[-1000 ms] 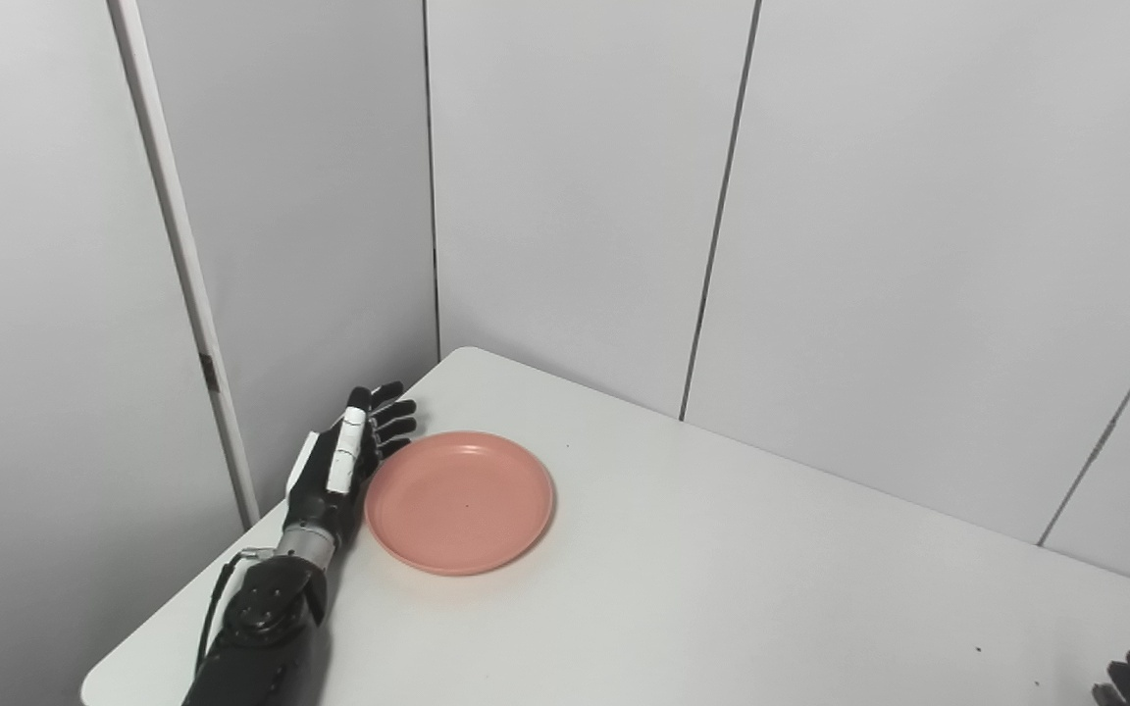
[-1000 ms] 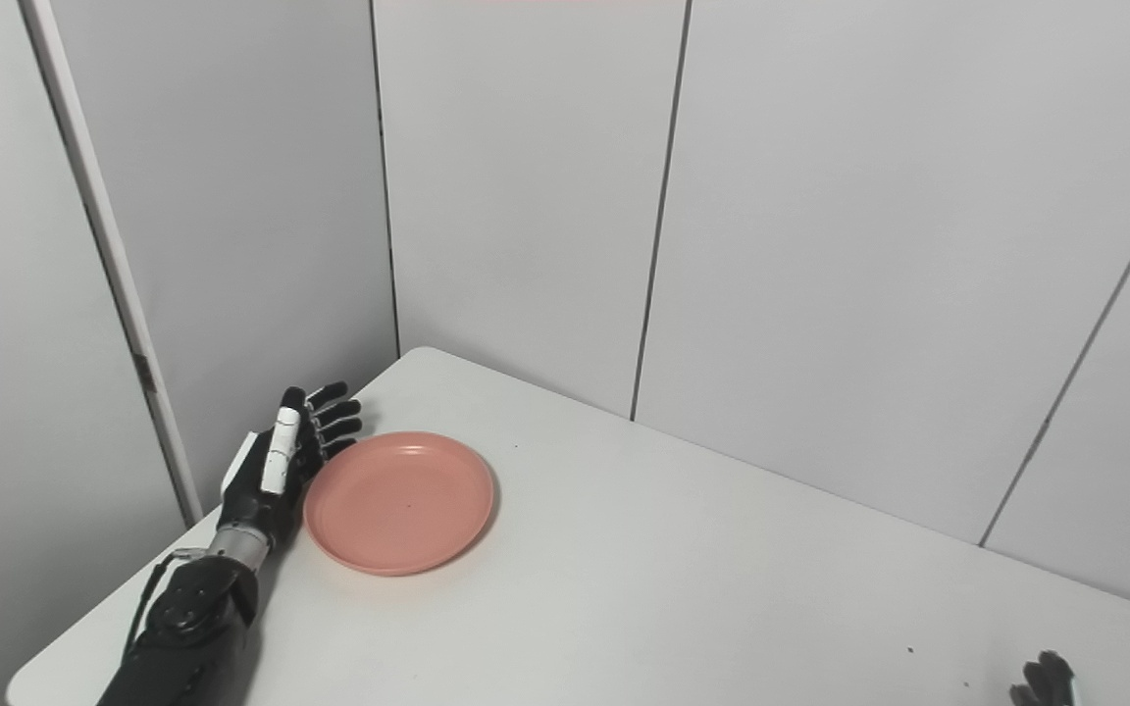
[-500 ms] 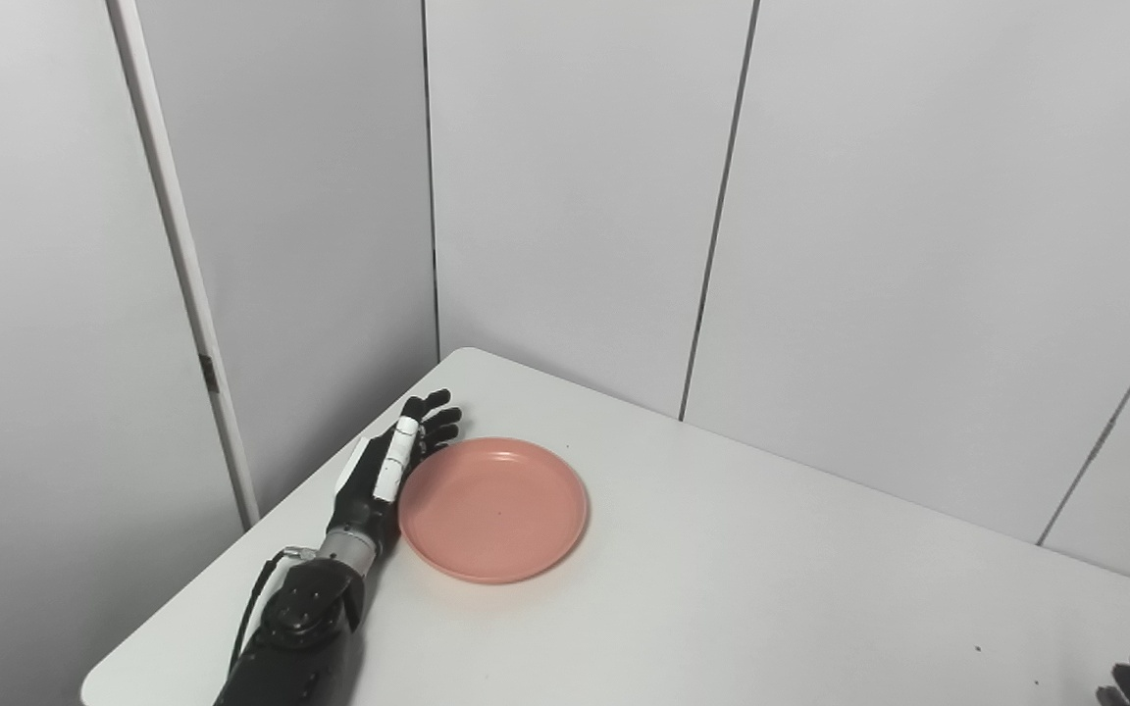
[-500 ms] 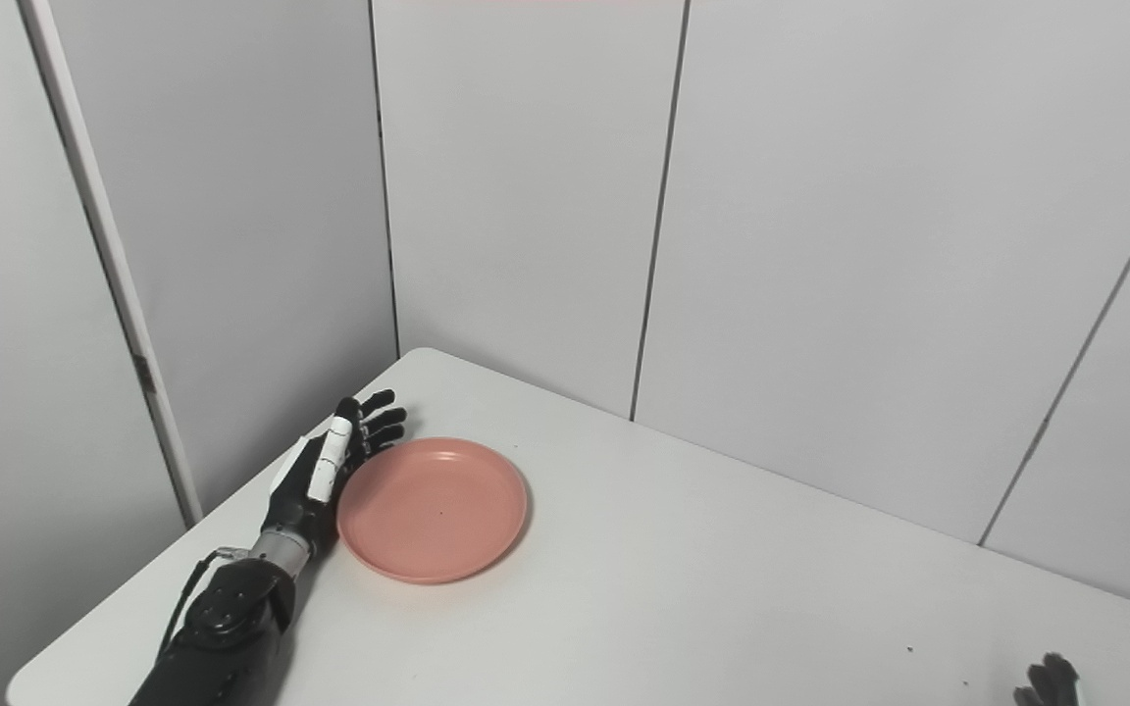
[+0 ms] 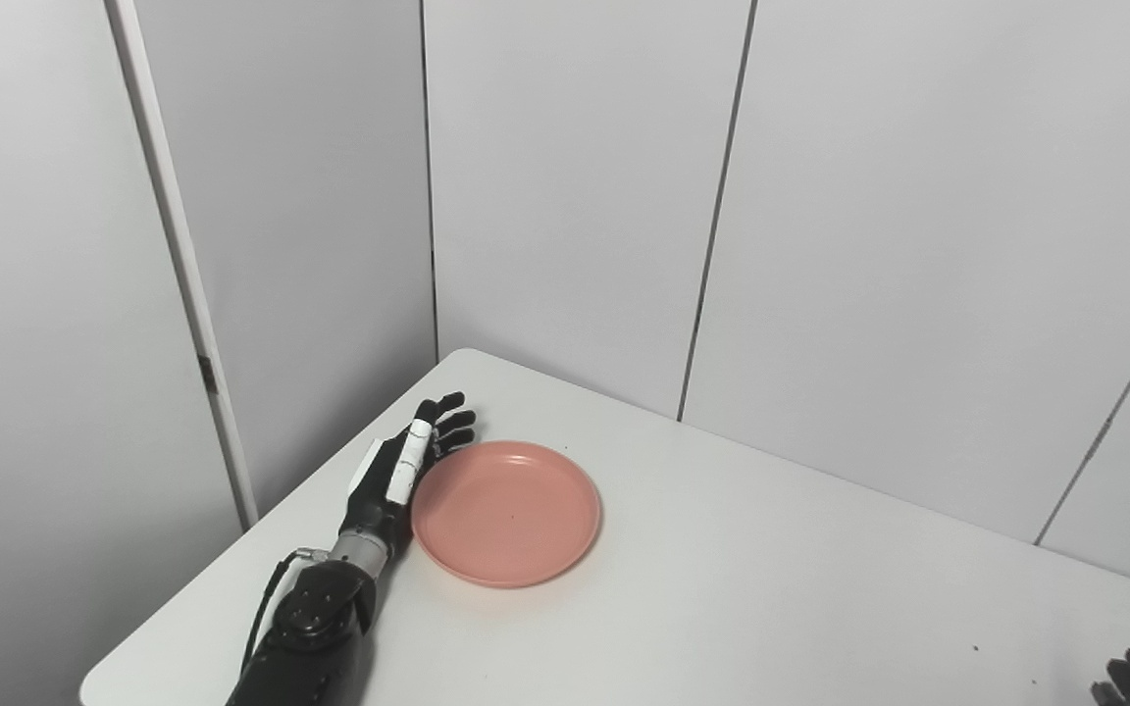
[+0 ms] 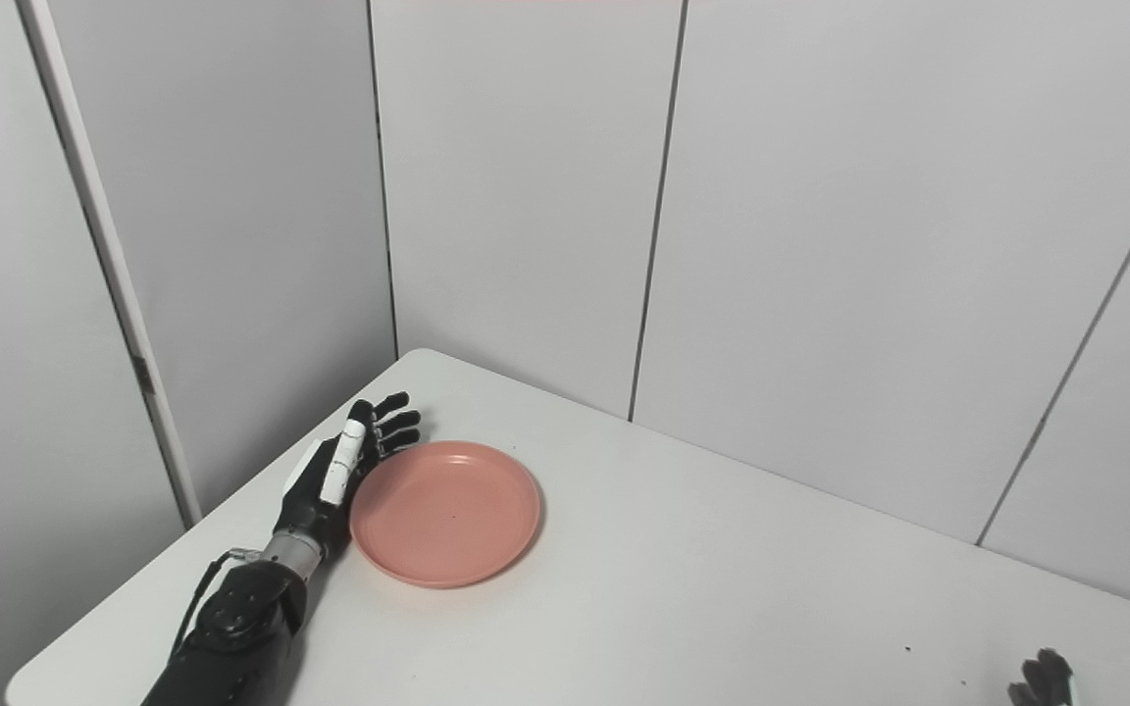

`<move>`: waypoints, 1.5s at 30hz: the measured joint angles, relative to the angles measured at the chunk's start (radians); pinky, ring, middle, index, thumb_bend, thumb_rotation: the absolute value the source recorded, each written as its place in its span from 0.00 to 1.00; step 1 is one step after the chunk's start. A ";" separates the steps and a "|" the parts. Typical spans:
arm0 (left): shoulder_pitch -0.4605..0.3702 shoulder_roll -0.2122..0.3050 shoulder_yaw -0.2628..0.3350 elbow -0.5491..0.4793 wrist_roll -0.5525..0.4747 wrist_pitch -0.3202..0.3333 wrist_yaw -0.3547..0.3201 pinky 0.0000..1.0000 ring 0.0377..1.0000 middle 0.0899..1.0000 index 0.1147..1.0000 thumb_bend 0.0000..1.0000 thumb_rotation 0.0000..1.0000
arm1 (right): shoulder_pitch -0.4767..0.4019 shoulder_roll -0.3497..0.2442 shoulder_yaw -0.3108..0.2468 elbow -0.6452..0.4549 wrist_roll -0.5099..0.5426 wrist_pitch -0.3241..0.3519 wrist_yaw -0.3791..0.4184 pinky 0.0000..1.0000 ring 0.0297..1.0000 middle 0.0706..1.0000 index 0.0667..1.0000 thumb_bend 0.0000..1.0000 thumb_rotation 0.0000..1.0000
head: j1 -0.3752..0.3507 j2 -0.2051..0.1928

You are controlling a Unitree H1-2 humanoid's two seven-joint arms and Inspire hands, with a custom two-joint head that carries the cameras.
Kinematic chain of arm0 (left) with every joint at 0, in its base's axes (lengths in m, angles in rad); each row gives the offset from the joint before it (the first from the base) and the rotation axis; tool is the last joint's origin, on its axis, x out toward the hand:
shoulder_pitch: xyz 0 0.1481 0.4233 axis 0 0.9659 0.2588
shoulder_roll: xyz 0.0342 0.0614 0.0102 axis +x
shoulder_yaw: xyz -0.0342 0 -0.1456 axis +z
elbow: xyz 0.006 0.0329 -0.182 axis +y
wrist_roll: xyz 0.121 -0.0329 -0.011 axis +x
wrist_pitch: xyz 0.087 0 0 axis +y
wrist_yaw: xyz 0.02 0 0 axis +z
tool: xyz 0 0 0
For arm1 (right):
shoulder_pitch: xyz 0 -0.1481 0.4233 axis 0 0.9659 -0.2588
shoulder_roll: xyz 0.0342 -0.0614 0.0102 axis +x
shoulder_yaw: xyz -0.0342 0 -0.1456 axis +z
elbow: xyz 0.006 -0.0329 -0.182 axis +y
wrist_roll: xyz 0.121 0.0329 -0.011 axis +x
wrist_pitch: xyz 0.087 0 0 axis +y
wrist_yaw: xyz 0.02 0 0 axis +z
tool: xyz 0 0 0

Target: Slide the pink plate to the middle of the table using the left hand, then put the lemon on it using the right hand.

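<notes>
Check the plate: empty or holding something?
Empty. The plate lies flat on the table with its pink inside bare; no lemon shows in either view. The left hand rests against its left rim.

L robot hand [image 6: 334, 478], fingers apart, against pink plate [image 6: 445, 513] rim, table [image 6: 683, 588] left.

A plain salmon-pink round plate [image 5: 506, 513] on a white table [image 5: 722, 608]; black-and-white left hand [image 5: 398, 471]; pale grey wall panels [image 5: 575, 196].
</notes>
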 measured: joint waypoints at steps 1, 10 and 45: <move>0.004 -0.008 -0.001 -0.014 -0.001 0.007 0.000 0.85 0.84 0.82 0.81 0.88 1.00 | 0.000 -0.001 0.002 0.001 -0.001 0.000 0.004 1.00 1.00 1.00 1.00 0.32 1.00 | -0.005 0.002; 0.019 -0.065 -0.041 -0.092 -0.015 0.047 -0.024 0.85 0.85 0.85 0.83 0.85 1.00 | -0.002 -0.006 0.004 0.066 -0.017 -0.050 0.005 1.00 1.00 1.00 1.00 0.27 1.00 | -0.080 0.031; 0.015 -0.167 -0.107 -0.164 -0.089 0.155 -0.088 0.87 0.87 0.87 0.86 0.81 1.00 | -0.059 0.052 0.041 0.240 -0.157 -0.205 -0.060 0.96 0.96 0.97 0.97 0.61 0.92 | -0.525 0.179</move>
